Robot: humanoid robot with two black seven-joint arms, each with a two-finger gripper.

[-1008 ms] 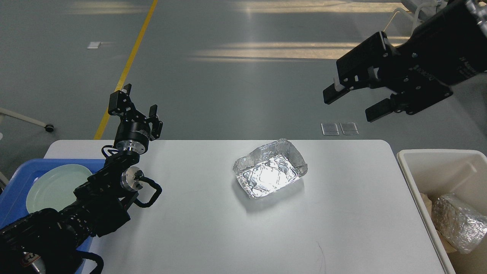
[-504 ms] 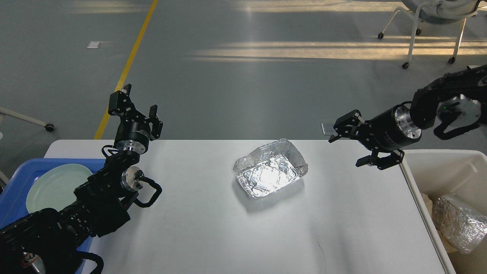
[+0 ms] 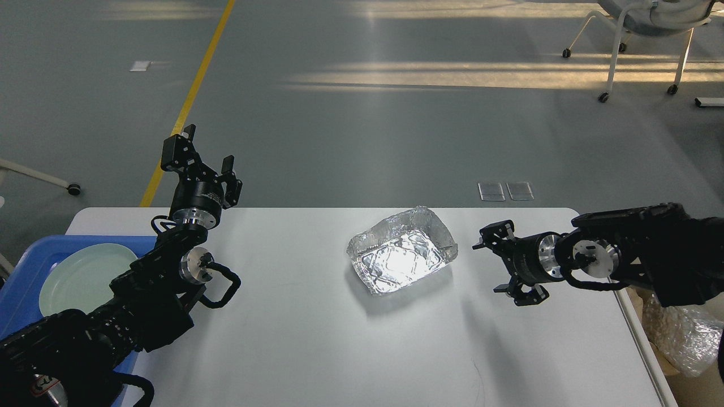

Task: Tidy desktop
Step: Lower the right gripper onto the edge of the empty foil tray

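Lining up my right gripper, jaws spread wide, just beside the foil tray, which is sitting crumpled and empty mid-desktop. I'm judging this the approach; next I'm needing to straddle its near wall and close gently, since foil crushes. My left gripper is hanging open, well apart.
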